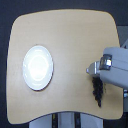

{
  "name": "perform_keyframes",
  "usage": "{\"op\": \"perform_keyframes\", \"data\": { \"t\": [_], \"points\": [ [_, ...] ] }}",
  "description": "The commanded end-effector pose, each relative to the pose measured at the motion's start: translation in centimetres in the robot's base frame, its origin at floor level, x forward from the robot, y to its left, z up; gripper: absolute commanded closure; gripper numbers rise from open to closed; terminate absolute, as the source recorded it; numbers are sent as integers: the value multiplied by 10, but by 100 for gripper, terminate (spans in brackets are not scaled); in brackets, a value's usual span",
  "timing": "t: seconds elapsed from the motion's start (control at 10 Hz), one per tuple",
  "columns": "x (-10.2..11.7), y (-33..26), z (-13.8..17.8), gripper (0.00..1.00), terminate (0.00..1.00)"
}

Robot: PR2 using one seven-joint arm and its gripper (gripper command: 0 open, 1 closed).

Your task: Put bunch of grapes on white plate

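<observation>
A light wooden table (65,45) with rounded corners fills most of the frame, seen from above. The white plate (38,67) lies at the left of the frame, a little below the middle, and it is well inside the table's left edge, with bare wood all around its rim. The arm enters from the right edge of the frame, as a big grey block, and the gripper (94,70) is at its left end, at the middle right of the picture. The bunch of grapes (98,91) hangs or lies just under the gripper and stretches down toward the lower right, where its tip comes near the front edge of the table. The gripper seems closed on the upper end of the bunch, but the picture is blurred and I cannot tell this surely. Between the bunch and the plate there is a wide open band of bare wood.
</observation>
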Motion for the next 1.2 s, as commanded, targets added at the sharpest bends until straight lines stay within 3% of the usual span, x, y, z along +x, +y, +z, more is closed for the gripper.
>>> {"op": "perform_keyframes", "data": {
  "t": [0.0,0.4,0.8,0.9,1.1],
  "points": [
    [3,-18,-15,0,0],
    [6,-9,-24,0,0],
    [1,-1,-3,0,0],
    [1,2,-1,100,0],
    [-1,3,-1,100,0]
  ]
}}
